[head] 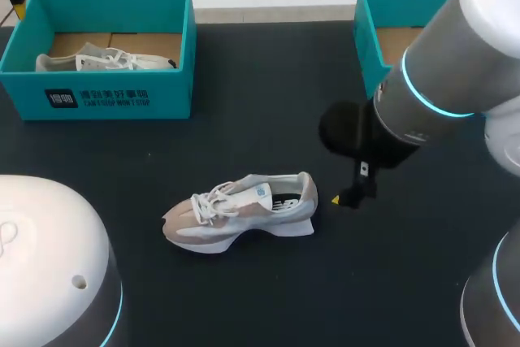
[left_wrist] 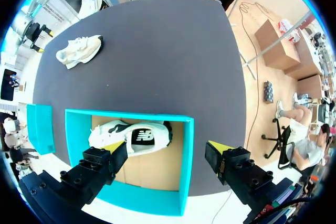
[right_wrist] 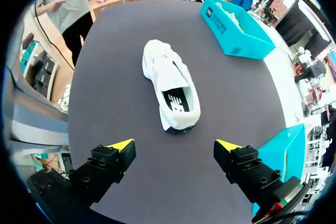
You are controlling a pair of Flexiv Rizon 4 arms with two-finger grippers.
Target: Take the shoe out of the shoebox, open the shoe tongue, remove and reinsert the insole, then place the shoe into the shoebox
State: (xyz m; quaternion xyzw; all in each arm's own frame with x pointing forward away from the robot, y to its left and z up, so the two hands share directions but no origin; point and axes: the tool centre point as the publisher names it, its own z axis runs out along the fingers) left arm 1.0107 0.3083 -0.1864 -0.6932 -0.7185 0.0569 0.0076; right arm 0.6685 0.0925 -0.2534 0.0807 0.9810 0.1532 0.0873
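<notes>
A white and beige shoe (head: 240,213) lies on its sole on the dark table, toe to the left, laces tied, insole in place. My right gripper (right_wrist: 176,148) hangs open just behind its heel; the shoe (right_wrist: 173,85) lies ahead of the fingers, untouched. My left gripper (left_wrist: 168,150) stands open above the left teal shoebox (left_wrist: 186,150), over a second white shoe (left_wrist: 131,137) inside it. In the head view only a yellow tip of the left gripper (head: 15,2) shows at the far left corner.
The left shoebox (head: 106,91) stands at the back left with its shoe (head: 106,60). Another teal box (head: 375,30) stands at the back right, partly hidden by my right arm. Bare dark table surrounds the loose shoe.
</notes>
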